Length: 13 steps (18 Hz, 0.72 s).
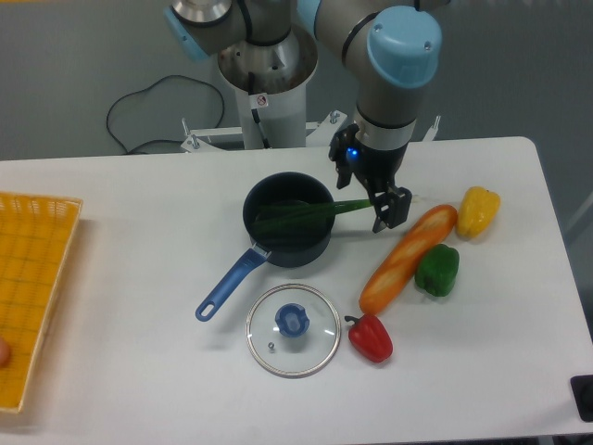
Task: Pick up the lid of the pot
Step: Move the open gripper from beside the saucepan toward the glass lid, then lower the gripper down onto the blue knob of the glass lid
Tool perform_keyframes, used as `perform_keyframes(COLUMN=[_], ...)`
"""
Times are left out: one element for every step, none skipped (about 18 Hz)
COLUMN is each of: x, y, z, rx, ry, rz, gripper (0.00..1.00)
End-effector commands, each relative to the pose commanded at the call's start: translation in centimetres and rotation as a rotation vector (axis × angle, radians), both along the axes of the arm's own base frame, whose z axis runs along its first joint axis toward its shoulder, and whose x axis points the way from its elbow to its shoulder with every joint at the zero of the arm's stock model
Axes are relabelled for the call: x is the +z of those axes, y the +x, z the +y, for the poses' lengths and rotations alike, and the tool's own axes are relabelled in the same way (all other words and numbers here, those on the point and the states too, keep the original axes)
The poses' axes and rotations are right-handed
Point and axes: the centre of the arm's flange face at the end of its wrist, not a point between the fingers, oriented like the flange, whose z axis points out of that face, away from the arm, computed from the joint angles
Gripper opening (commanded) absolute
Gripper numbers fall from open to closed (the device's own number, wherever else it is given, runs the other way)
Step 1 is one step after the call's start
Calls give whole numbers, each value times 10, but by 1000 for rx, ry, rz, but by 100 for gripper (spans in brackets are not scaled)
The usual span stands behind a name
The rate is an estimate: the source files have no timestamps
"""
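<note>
Glass rimmed in metal, with a blue knob at its centre, the pot lid (293, 329) lies flat on the white table (139, 204), just in front of the pot (288, 221) and clear of it. The pot is dark blue and uncovered. Its blue handle (232, 286) runs from the pot's front left out over the table and ends near the lid's left rim.

A long green vegetable (310, 212) rests inside the pot, and its tip sticks out over the pot's right rim. The gripper (389, 215) hangs just right of the pot, at that protruding tip, pointing down towards the table. Its dark fingers stand apart and do not pinch the green tip. It is well apart from the lid.

To the right of the pot lies a long orange baguette-like piece (408, 258), with a green pepper (436, 269) touching its far side and a yellow pepper (478, 210) beyond that. A red pepper (371, 338) sits in front and to the right of the pot, just beside the lid's right rim. Far left of the pot, a yellow basket (32, 278) sits at the table's edge.
</note>
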Motion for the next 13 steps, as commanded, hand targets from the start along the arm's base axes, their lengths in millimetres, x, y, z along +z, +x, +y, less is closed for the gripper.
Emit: perform_keyframes(x=[0, 2, 2, -3, -4, -9, -17, -27, -36, -44, -49, -58, -64], y=[2, 3, 4, 6, 12, 17, 21, 25, 24, 21, 23, 23, 28], z=[2, 5, 6, 5, 11, 18, 29, 40, 45, 45, 48, 50, 60], rx=[17, 32, 45, 55, 66, 100, 130, 124, 118, 119, 119, 109, 84], ry=[1, 4, -11, -44, -71, -94, -104, -111, -118, -124, -127, -136, -137], rz=[1, 19, 32, 46, 60, 65, 68, 73, 65, 54, 47, 37, 37], gripper=[100, 100, 100, 100, 100, 100, 100, 100, 100, 100, 100, 100, 100])
